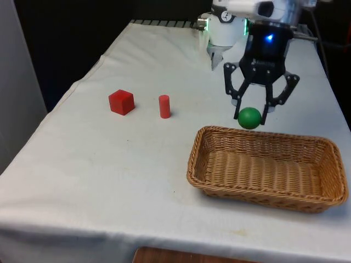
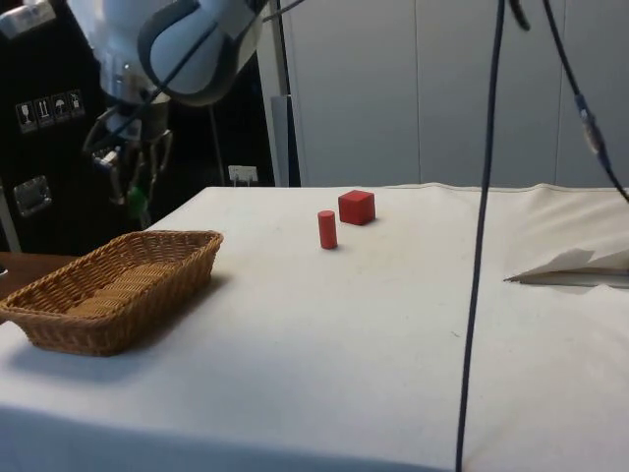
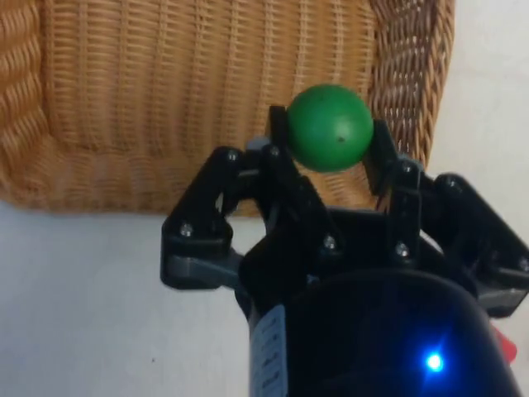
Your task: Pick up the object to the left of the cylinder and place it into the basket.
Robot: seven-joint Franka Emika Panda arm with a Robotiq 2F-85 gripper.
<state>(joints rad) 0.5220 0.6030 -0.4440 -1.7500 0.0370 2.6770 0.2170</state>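
gripper [image 1: 250, 117] clamping green ball [image 1: 250, 118], above basket [image 1: 263, 193] rim

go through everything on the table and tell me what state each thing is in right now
Gripper: shut on the green ball, above the basket's far rim.
Green ball: held, off the table.
Basket: upright, nothing inside.
Red cylinder: standing upright on the cloth.
Red cube: resting flat on the cloth.

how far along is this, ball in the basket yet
Not yet. The pick looks done: the claw is shut on the green ball, held in the air at the wicker basket's far rim. Left: carry it over the basket and release. The red cylinder and red cube sit on the cloth.
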